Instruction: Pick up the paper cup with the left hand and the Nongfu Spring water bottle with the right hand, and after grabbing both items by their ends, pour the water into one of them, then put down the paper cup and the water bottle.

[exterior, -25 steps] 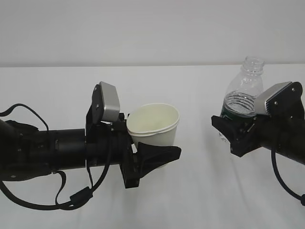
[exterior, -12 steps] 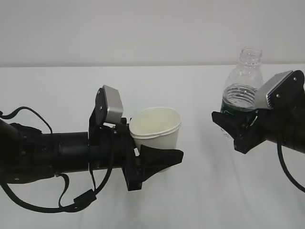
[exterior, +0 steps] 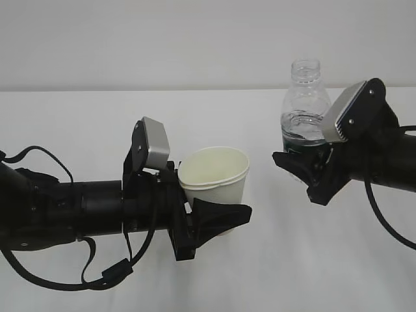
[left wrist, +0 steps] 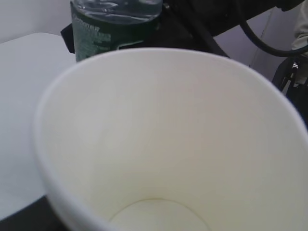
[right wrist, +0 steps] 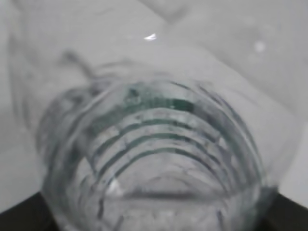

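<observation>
Compared with a second ago, the right hand (exterior: pixel 311 170) has carried the Nongfu Spring water bottle (exterior: pixel 302 107) leftward, closer to the paper cup (exterior: pixel 214 181), and the bottle now stands nearly upright with its open neck a little higher. The cup and the left hand (exterior: pixel 211 218) have barely shifted, sitting only slightly lower than before.

The left hand's black fingers are pinched on the cup's lower part, with the cup's mouth up and tipped slightly toward the camera. The right hand's fingers are clamped round the bottle at its dark green label band. Bottle and cup are near each other but apart, the bottle to the right of the cup and higher.

Below both lies a plain white table (exterior: pixel 273 273), and behind it a bare pale wall (exterior: pixel 195 39) meets the tabletop along a straight line.

In the left wrist view the cup's cream inside (left wrist: pixel 163 144) looks empty, and the bottle's green label (left wrist: pixel 110 31) shows just beyond its rim. The right wrist view is filled by the bottle's blurred clear ribs (right wrist: pixel 154 144); water inside cannot be made out for certain.
</observation>
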